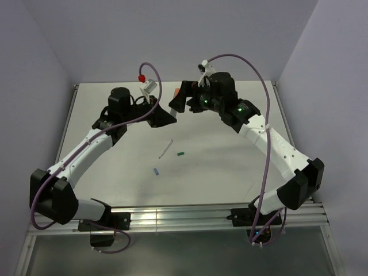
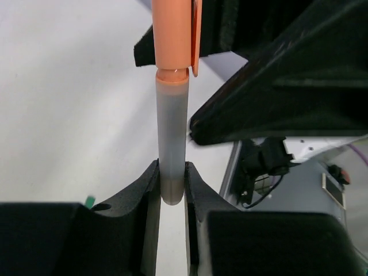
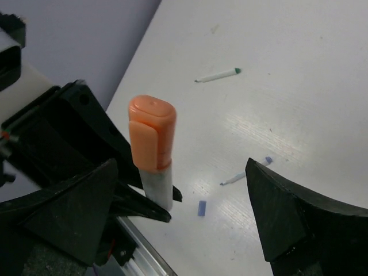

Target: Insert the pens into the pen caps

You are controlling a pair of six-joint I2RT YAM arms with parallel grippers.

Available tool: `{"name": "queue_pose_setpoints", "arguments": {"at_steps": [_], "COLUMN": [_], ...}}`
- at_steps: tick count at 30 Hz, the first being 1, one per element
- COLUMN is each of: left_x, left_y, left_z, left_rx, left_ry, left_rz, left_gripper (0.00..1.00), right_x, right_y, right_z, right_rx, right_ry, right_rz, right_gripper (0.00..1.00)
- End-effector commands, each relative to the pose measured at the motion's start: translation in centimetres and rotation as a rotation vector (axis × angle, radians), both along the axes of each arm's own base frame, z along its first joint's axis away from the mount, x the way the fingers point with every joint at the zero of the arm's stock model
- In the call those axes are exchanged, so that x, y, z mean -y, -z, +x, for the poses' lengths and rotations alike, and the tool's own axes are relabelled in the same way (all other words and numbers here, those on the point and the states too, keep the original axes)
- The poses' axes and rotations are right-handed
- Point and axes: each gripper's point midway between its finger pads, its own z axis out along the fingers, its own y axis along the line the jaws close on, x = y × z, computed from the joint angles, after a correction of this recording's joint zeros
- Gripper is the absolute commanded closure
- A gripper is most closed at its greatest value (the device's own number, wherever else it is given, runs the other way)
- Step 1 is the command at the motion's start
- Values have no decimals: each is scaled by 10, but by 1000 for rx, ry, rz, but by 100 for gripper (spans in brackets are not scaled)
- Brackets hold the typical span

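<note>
The left tool (image 2: 171, 190) is closed narrowly on the thick pen (image 2: 171, 138), which is held above the table (image 1: 230, 172) with its orange cap (image 2: 171, 34) already on. The right tool (image 3: 183, 167) stands wide open on either side of that cap and holds nothing. Well away from the thick pen, a thin pen (image 1: 167, 148), a green cap (image 1: 180, 154) and a blue cap (image 1: 156, 171) lie apart from one another, so they probably have yet to be joined.

White table top (image 1: 230, 172), matte, with a faint glare near its middle; pale lavender walls (image 1: 172, 34) close it in at the back and both sides; ribbed aluminium rail (image 1: 172, 215) along the near edge; grey panel (image 1: 190, 253) below that rail.
</note>
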Motion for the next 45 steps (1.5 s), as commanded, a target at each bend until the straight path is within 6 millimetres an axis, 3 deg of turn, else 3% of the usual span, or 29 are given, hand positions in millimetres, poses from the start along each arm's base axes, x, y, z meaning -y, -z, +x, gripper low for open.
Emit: {"name": "queue_pose_setpoints", "arguments": {"at_steps": [1, 3, 9, 10, 11, 14, 15, 17, 18, 22, 26, 34, 45], "left_x": [-6, -12, -24, -26, -28, -32, -33, -34, -35, -34, -31, -22, -21], "left_y": [-45, -56, -74, -66, -75, -79, -81, -85, -87, -90, -89, -73, -74], "left_z": [-31, -41, -67, -77, -83, -100, -104, -108, -110, -111, -108, -95, -99], "left_rx": [116, 135, 224, 162, 237, 247, 227, 251, 242, 256, 259, 196, 212], "left_ry": [165, 222, 334, 366, 386, 421, 432, 445, 445, 435, 420, 391, 411], "left_rz": [-129, -160, -229, -242, -268, -305, -312, -324, -331, -350, -346, -290, -299], "left_gripper": [100, 100, 100, 100, 100, 100, 100, 100, 100, 100, 100, 100, 100], "right_x": [7, 10, 25, 30, 33, 37, 35, 34, 30, 23, 16, -5, -24], "right_y": [-99, -131, -190, -198, -205, -216, -211, -213, -200, -186, -178, -164, -138], "right_z": [-26, -38, -84, -91, -95, -101, -103, -102, -100, -91, -87, -87, -85], "right_rx": [236, 329, 451, 471, 493, 536, 493, 507, 428, 374, 318, 245, 199], "right_ry": [-142, -208, -519, -551, -562, -566, -583, -584, -594, -567, -544, -581, -605], "right_rz": [101, 121, 252, 269, 276, 280, 305, 342, 371, 411, 442, 463, 442], "right_gripper": [0, 0, 0, 0, 0, 0, 2, 17, 21, 41, 45, 43, 58]}}
